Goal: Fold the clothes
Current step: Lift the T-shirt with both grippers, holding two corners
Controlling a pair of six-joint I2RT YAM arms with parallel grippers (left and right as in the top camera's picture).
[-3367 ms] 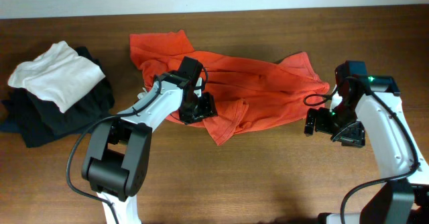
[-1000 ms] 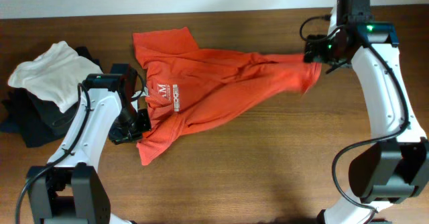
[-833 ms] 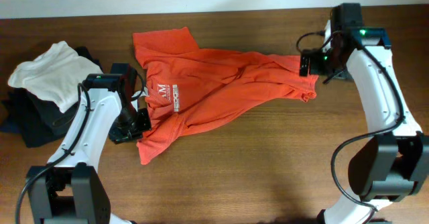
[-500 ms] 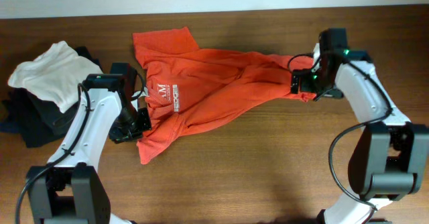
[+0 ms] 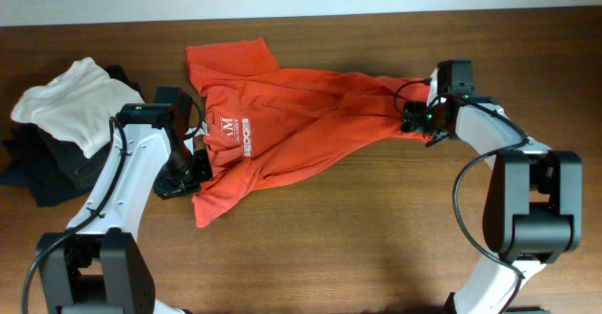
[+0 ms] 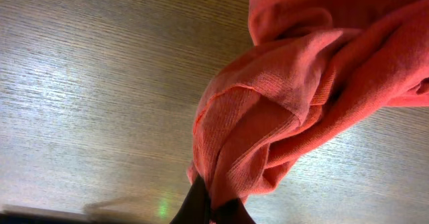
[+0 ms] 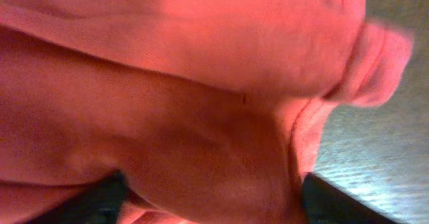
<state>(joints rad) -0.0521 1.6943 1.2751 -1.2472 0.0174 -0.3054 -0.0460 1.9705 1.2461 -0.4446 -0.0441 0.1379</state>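
Now the orange T-shirt lies loosely spread along the back of the wooden table, its white chest lettering facing up near the left end. A few seconds ago it was a crumpled heap. Since then the left gripper has dragged its part of the shirt out to the left. It stays clamped tight on a bunched fold of the shirt's lower left edge, and the left wrist view shows cloth pinched between the fingertips.

The right gripper has come down from higher up, where the cloth was pulled taut a second ago. It now sits on the slack right end of the shirt. Its fingers stand wide apart with cloth filling the gap, not yet pinched.

The shirt is partly opened but still wrinkled, so flattening likely comes before any fold. A pile of white and black clothes sits apart at far left.
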